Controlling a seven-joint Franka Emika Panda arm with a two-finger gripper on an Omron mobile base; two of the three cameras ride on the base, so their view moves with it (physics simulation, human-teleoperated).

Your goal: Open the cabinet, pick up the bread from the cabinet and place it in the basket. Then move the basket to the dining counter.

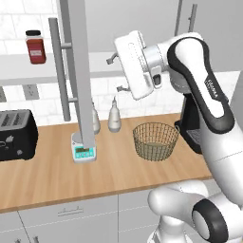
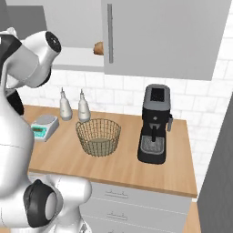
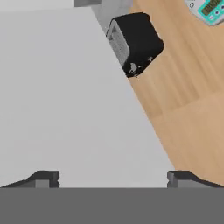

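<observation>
No legible text. Small white scale (image 1: 83, 151) has a lit green display; its digits are too blurred to read.

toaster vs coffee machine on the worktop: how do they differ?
The toaster is low and wide; the coffee machine is tall and narrow. The toaster sits at the worktop's left end by the scale, the coffee machine at the right end beside the basket. Both are black.

On the table (image 2: 136, 170), the basket (image 2: 98, 135) sits mid-depth, coffee machine (image 2: 154, 129) to its right, two bottles (image 2: 83, 107) behind at the back edge, scale (image 2: 44, 126) left, toaster (image 1: 16, 134) farther left.
</observation>
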